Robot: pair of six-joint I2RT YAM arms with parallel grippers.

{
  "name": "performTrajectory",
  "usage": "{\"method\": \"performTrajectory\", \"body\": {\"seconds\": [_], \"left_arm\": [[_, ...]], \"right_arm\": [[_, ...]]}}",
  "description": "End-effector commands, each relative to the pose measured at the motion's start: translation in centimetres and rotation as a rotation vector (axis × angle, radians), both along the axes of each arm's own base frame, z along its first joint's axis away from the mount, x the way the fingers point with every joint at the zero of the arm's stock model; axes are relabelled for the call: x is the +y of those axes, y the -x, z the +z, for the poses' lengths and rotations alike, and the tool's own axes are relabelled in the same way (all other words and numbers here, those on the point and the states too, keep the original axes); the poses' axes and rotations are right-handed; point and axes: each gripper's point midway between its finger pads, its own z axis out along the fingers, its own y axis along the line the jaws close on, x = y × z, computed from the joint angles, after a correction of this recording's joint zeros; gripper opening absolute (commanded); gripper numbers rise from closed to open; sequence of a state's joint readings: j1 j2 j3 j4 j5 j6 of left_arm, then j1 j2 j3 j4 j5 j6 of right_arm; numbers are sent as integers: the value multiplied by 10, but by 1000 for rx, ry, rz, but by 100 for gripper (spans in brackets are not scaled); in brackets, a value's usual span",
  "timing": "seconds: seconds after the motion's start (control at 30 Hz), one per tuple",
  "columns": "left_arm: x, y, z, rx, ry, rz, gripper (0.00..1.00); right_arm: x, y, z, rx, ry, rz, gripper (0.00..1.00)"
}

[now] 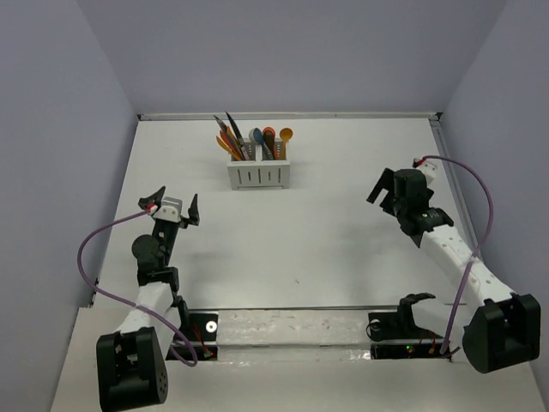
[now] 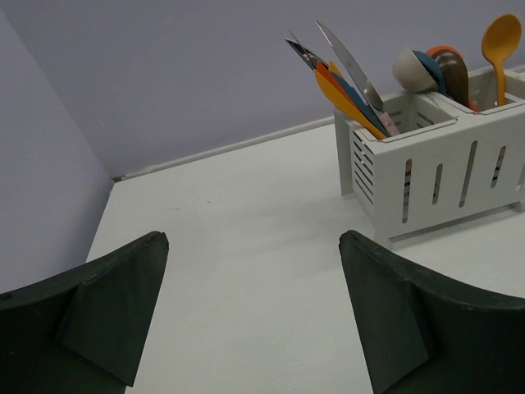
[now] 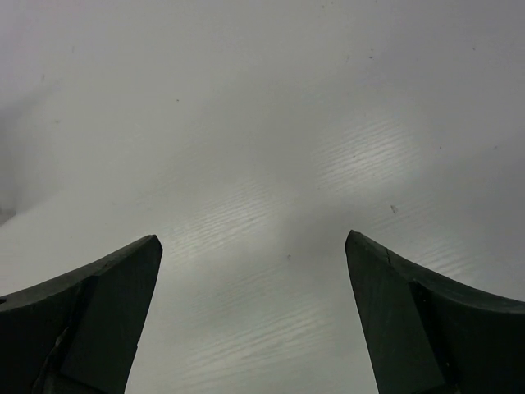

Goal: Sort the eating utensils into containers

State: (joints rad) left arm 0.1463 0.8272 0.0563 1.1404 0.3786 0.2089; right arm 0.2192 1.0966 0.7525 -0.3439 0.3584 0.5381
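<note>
left gripper (image 2: pixel 254 240): jaws spread wide, nothing between them, hovering over the left side of the table (image 1: pixel 300 249), tips aimed toward the far right. right gripper (image 3: pixel 252 238): likewise spread and empty, looking down at blank tabletop on the right side, well apart from everything.

Outward from the left one: the caddy (image 2: pixel 435 176) stands upright near the far edge, slightly left of centre. Every one of the eating utensils (image 1: pixel 253 142) I can find stands in it, leaning toward the far left. Left compartment holds knives (image 2: pixel 349 70) or similar flat blades: orange, blue, pink, one dark. I can't tell forks from knives here. Right compartment holds spoons (image 2: pixel 459 66): white, teal, brown and orange bowls up. No loose piece lies on the table in any view.

My read: sorting looks done, so the step in hand is a check and a clean retreat.

How to do it well:
- use the left wrist view for the check, as it sees both compartments
- leave both jaws apart, no need to pinch anything
- lift first, then draw back toward the near edge, not sideways across the caddy
- the handles stand well above the rim and lean out, so they are easy to snag, and a snag would probably tip the light caddy
</note>
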Motion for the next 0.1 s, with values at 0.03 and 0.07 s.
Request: {"method": "performTrajectory", "body": {"seconds": [0.03,0.07], "left_arm": [[5,10,-16,-3,10,29,99],[5,10,-16,-5,10,30,99]], "right_arm": [[-1,-9,32,-128,-44,-46,99],[-1,-9,33,-131,-41,-41,99]]}}
